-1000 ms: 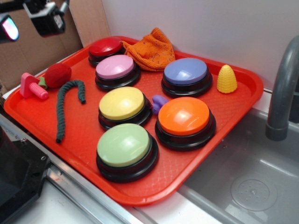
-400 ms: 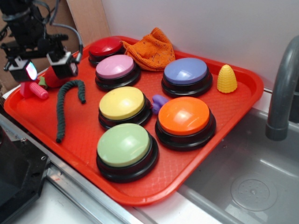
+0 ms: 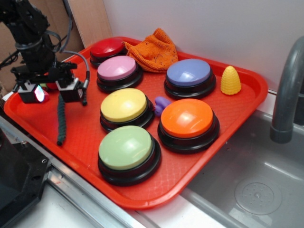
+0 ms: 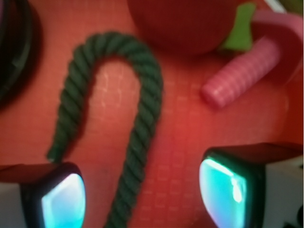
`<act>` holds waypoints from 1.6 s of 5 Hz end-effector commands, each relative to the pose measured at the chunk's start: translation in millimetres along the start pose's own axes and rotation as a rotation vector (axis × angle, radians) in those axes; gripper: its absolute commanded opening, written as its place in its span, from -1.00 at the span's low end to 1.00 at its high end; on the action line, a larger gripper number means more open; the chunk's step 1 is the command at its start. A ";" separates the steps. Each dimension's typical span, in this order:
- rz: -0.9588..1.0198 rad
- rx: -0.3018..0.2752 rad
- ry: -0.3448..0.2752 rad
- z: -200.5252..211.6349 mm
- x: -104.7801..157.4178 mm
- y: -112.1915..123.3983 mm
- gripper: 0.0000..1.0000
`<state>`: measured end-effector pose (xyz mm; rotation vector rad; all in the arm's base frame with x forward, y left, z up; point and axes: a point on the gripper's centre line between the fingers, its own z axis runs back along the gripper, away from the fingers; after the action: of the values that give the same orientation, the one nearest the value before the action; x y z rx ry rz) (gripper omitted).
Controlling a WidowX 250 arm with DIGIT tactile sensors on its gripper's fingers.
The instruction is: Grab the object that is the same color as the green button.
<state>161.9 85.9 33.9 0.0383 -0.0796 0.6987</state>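
Partly hidden green rope (image 4: pixel 142 114), tool (image 4: pixel 142 190) spread open above it, strawberry (image 4: pixel 185 23) cropped.

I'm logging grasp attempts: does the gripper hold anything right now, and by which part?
Nothing is held. The gripper is open above the red tray, its fingers straddling the straight shank of the dark green twisted rope piece without closing on it.

A red tray (image 3: pixel 237 111) carries six domed buttons, a green rope (image 3: pixel 61 121), cloth (image 3: pixel 154 50) and toys.
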 end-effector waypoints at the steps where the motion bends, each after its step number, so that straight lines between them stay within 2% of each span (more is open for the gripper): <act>1: 0.010 -0.001 -0.036 -12.1 -0.9 8.0 1.00; 2: 0.025 -0.018 -0.043 -16.0 -0.5 9.6 1.00; 3: 0.005 -0.044 -0.020 -21.5 1.0 10.1 1.00; 4: 0.005 -0.046 -0.025 -21.5 1.3 10.1 -1.00; 6: 0.026 -0.061 -0.011 -19.8 4.9 15.0 -1.00; 8: 0.025 -0.130 -0.027 5.7 10.0 15.3 -1.00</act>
<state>156.5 94.1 32.6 -0.0897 -0.1069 0.7146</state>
